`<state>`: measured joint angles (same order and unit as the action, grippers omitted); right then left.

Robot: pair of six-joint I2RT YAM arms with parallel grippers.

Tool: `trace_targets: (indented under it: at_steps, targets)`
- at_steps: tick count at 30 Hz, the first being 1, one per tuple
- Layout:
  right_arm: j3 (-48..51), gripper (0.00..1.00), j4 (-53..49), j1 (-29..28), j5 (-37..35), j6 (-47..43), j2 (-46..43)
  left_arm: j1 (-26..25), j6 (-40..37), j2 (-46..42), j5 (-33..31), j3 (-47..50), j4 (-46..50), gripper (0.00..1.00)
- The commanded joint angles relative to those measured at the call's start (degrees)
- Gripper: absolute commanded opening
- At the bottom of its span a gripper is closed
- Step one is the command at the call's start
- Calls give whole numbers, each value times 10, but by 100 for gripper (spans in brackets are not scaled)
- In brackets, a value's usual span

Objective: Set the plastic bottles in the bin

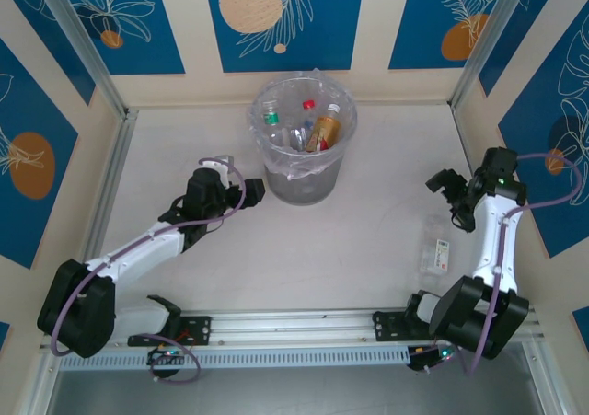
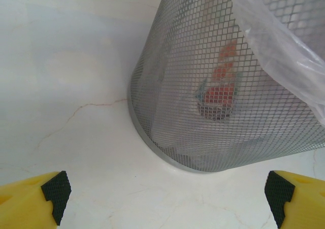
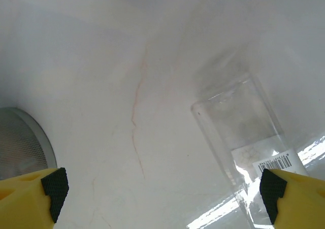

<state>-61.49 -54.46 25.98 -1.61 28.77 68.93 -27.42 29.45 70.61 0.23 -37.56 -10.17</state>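
Top external shows the bin [image 1: 304, 183] at the far middle of the table [image 1: 368, 240], several plastic bottles [image 1: 322, 125] inside it; one clear bottle [image 1: 436, 254] lies just beside the right arm, long axis roughly near-to-far, on the base side of the right gripper [image 1: 449, 199], which is spread open and much nearer it than the left gripper [image 1: 255, 191], also open beside the bin's wall. Left wrist faces the bin's mesh, a red-labelled bottle [image 2: 221, 87] visible through it; right wrist has the clear bottle [image 3: 244, 132] slanting toward the frame's lower right, off-centre of the empty jaws, so the pick likely needs a shift that way.
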Motion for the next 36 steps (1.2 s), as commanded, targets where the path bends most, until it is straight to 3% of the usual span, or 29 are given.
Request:
trace_targets:
  at_steps: [1,3,13,18,23,30,36]
  targets:
    - [-5,100,-12,10,-5,3,34,4,-24,-4,-16,-8,-4,100]
    - [-3,100,-22,14,-37,14,61,4,-35,-4,-18,-9,4,99]
    - [27,100,19,36,-64,16,119,5,-45,-37,-48,24,0,99]
    - [46,100,48,46,-1,12,146,10,-58,-51,-59,31,8,99]
    - [61,99,51,43,-15,28,176,13,-64,-62,-63,39,10,100]
    - [88,100,53,16,17,46,162,16,-63,-61,-61,46,1,100]
    - [120,100,67,-4,97,92,133,16,-57,-54,-52,43,-6,100]
